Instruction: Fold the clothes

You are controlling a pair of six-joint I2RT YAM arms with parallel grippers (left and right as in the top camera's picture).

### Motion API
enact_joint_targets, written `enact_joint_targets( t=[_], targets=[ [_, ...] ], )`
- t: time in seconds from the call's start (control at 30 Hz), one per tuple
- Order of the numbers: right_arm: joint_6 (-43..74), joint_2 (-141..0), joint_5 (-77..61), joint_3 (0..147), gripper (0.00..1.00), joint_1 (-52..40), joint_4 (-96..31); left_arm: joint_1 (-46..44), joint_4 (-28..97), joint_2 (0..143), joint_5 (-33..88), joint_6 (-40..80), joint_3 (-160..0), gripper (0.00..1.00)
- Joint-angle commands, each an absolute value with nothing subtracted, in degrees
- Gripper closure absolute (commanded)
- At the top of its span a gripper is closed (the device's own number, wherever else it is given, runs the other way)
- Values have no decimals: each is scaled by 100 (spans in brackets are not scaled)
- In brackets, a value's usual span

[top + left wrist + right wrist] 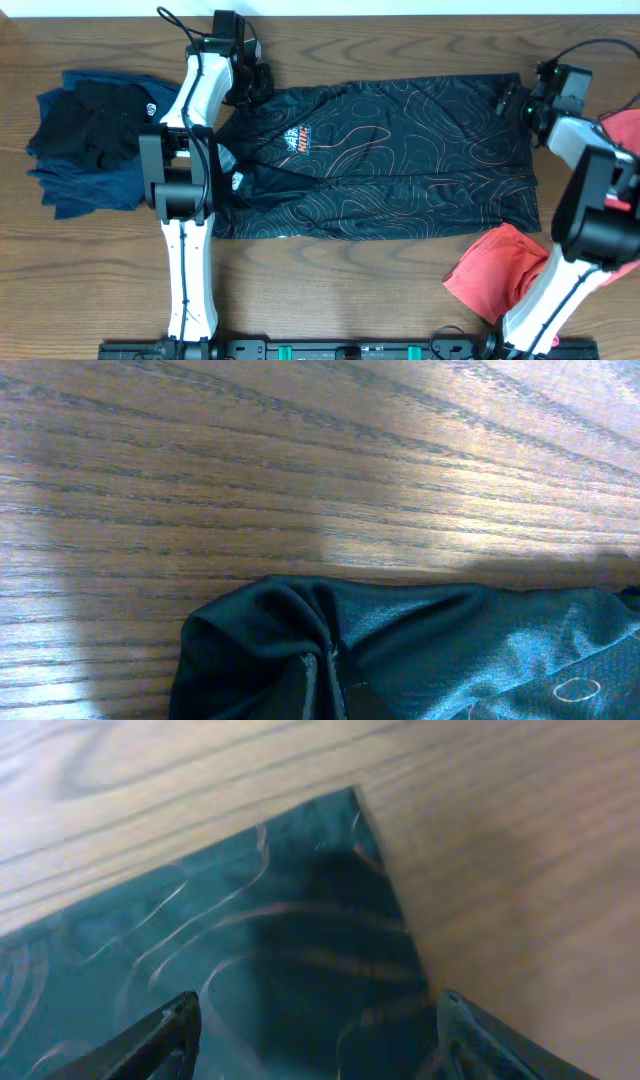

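Presently found black shirt (390, 165) spread flat across middle of counter (350, 300), orange logo (298, 139) facing up, thin orange contour lines over whole front. Noted collar end toward left arm (188, 250), hem end toward right arm (590, 200). Found left gripper (256, 84) down at far left corner of shirt; cannot tell from overhead view whether touching fabric or just above it. Got from left wrist view only a bunched fold of dark fabric (330, 655) at lower edge, bare wood beyond; unable to call left gripper clenched or released. Found right gripper (318, 1005) at far right corner of shirt, released, fingers (165, 1035) spread wide, corner of fabric lying flat between them and pointing away from wrist camera. Recorded heap of navy and black garments (85, 150) at left end of counter, just beside left arm. Recorded red garment (500, 272) crumpled at near right, by base of right arm, just beside shirt's near right corner; second red piece (625, 125) at right edge of counter.
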State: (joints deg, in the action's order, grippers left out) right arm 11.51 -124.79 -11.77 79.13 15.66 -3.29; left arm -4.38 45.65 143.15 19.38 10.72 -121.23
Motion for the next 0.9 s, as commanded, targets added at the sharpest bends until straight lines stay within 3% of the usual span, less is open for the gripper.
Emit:
enact_joint_targets(
  t=[0.0, 0.2, 0.6, 0.73, 0.87],
  targets=[
    [1131, -12884, -1203, 8573, 26, 1535, -539, -421, 4602, 14162, 1990, 1146, -12206, 94],
    [1013, -13397, -1205, 9306, 28, 1433, -1044, -421, 4604, 14162, 1990, 1144, -12206, 94],
    [810, -13535, -668, 9334, 33, 1142, -1166, -423, 4611, 14162, 1992, 1166, -12206, 94],
    [1024, -13535, -104, 9334, 50, 1105, -1162, -421, 4630, 14162, 1990, 1166, -12206, 94],
    [1223, -13535, 285, 9334, 88, 1107, -1138, -421, 4628, 14162, 1990, 1166, -12206, 94]
  ],
)
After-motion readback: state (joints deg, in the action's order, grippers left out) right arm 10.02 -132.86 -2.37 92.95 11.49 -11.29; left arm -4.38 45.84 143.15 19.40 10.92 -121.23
